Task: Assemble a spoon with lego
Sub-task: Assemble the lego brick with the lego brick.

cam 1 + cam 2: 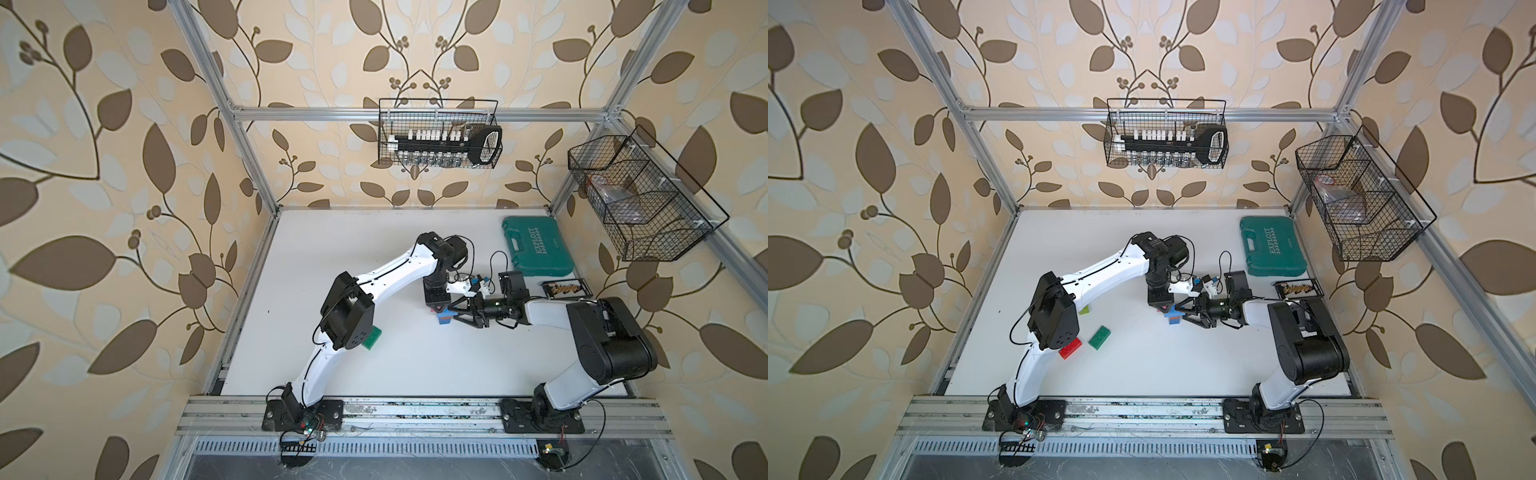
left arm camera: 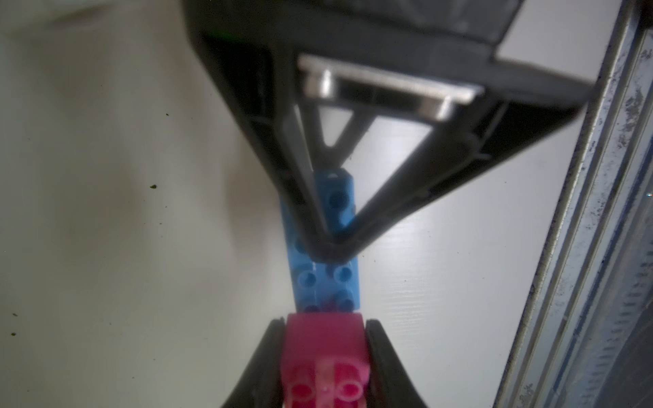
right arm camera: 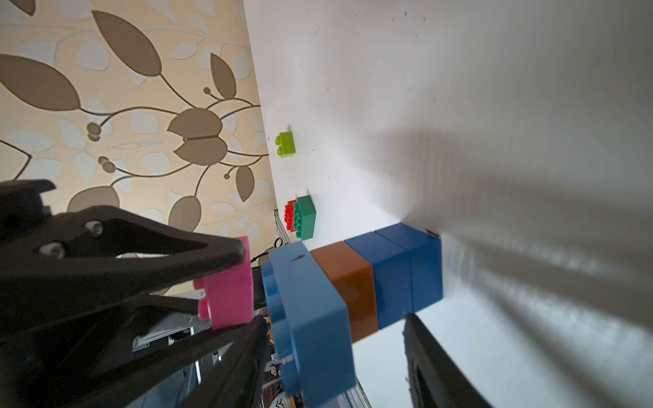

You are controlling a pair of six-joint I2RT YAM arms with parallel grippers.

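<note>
Left gripper (image 3: 249, 286) clamped on pink brick (image 3: 229, 282), just above stack (image 3: 357, 286), not touching.
Stack upright mid-table (image 1: 374, 257).
Right gripper (image 1: 455, 314) at stack's right side; fingers gripping or not, cannot tell.
Bricks likely light, stiff, slick. Stack probably tippy, so hold flat sides low.
Open room left, except green brick (image 1: 1099, 336) and red brick (image 1: 1070, 348) near-left.

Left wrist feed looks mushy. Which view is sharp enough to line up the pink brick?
Left wrist view: soft throughout, the pink brick nearest the lens worst, the light-blue brick slightly clearer. Right wrist view: both readable, the light-blue brick's near end smeared, broad shadows on the table. Both top views: sharp and evenly lit, but the bricks are tiny.
</note>
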